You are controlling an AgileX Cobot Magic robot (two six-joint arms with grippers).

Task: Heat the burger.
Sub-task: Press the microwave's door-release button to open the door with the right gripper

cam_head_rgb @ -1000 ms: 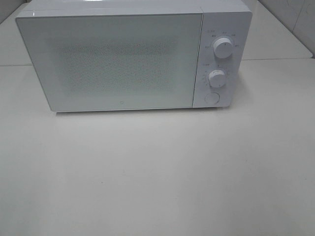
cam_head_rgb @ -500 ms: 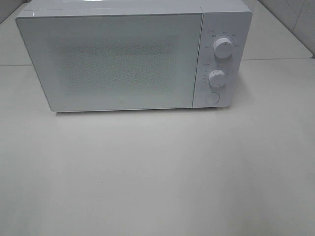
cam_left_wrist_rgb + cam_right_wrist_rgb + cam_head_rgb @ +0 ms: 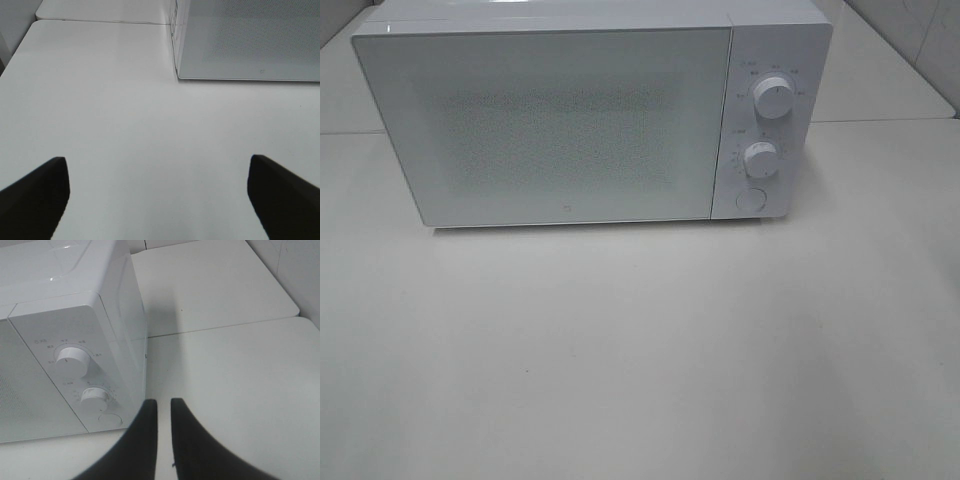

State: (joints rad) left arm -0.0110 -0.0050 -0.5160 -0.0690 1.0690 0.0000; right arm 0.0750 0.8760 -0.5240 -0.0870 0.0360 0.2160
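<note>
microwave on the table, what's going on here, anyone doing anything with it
Nothing is being handled. The white microwave sits shut on the table. The left tool hangs open above bare tabletop. The right tool is pinched nearly shut on nothing, to the right of the microwave's knobs. No burger shows in any view.

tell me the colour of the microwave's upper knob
White; the upper knob shows best in the exterior high view.
</note>
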